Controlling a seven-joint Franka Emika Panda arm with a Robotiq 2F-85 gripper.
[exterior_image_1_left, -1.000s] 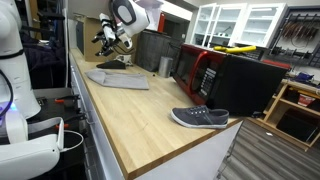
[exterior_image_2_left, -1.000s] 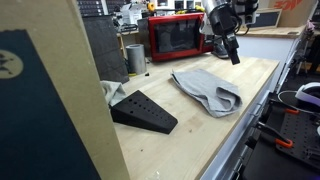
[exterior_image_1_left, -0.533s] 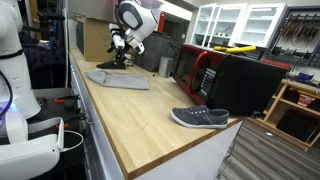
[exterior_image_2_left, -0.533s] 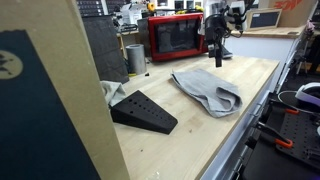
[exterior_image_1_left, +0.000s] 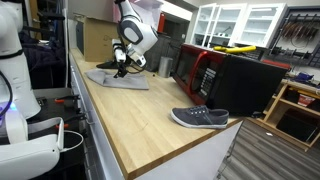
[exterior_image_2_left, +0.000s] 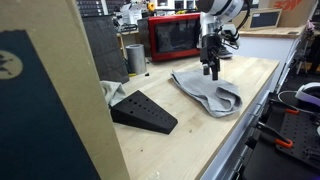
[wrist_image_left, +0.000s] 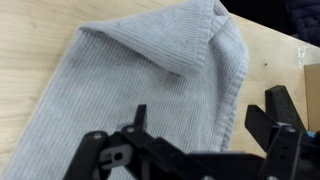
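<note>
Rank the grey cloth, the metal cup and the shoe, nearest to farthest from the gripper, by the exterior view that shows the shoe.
1. grey cloth, directly under the gripper.
2. metal cup, beside the red microwave.
3. shoe, at the counter's near end.

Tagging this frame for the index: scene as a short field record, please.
pincer: open, over the grey knit cloth, contact unclear
held: nothing
cloth lies: rumpled, on the wooden countertop
nearby: black wedge, metal cup, red microwave
apart: grey shoe, far along the countertop
</note>
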